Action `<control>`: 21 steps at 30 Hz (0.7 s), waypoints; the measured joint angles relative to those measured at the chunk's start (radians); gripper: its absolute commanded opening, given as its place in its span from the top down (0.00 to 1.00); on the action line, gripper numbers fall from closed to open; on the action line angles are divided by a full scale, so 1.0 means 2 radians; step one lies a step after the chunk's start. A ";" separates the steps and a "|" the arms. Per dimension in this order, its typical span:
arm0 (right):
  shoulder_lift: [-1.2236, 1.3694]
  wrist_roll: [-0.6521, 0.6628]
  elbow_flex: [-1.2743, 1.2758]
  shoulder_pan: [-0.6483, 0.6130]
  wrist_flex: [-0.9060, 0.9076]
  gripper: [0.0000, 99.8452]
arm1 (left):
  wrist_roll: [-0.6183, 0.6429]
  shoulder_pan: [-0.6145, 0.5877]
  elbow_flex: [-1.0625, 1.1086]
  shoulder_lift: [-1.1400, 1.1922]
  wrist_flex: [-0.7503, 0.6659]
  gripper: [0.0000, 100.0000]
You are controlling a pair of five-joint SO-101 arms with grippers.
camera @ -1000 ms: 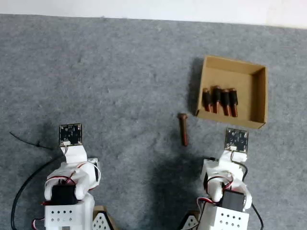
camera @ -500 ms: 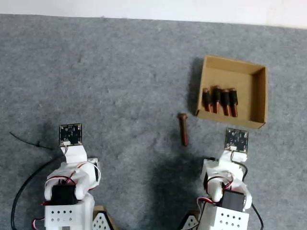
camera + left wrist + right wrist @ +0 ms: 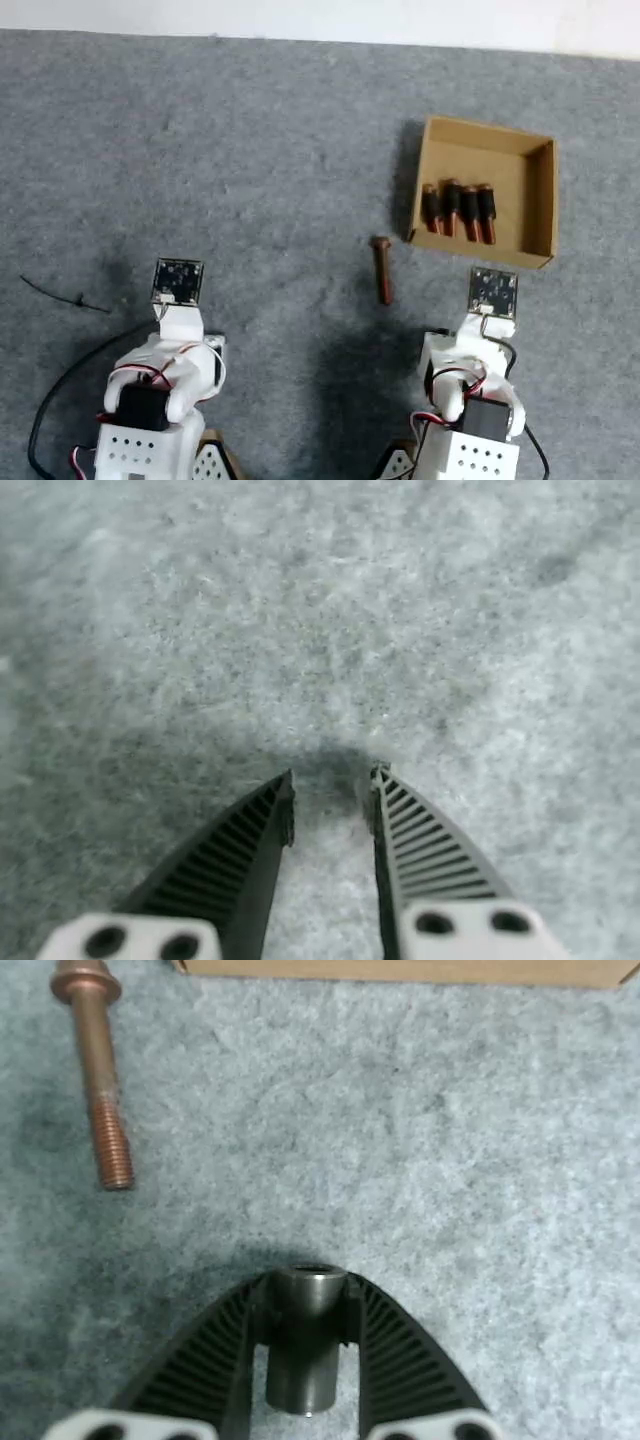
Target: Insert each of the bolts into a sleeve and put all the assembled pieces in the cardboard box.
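Gripping a dark sleeve [image 3: 303,1350], the right claw [image 3: 307,1290] sits near the bolt [image 3: 100,1090]; the left claw [image 3: 331,780] stands slightly open, empty.

Grey felt-like mat [image 3: 250,150] covers the table; pale wall strip [image 3: 320,20] along the far edge.

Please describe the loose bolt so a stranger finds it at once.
Start at the cardboard box on the grey mat. Just outside it one copper bolt lies alone. Unlike the pieces inside the box, it has no dark sleeve.
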 measured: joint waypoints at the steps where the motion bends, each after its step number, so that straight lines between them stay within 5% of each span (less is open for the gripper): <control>1: -0.001 0.000 0.000 0.000 0.000 0.99 | 0.000 0.001 0.000 0.000 0.000 0.87; 21: -0.001 0.000 0.000 0.000 0.000 0.99 | 0.000 -0.025 0.000 0.000 -0.002 0.87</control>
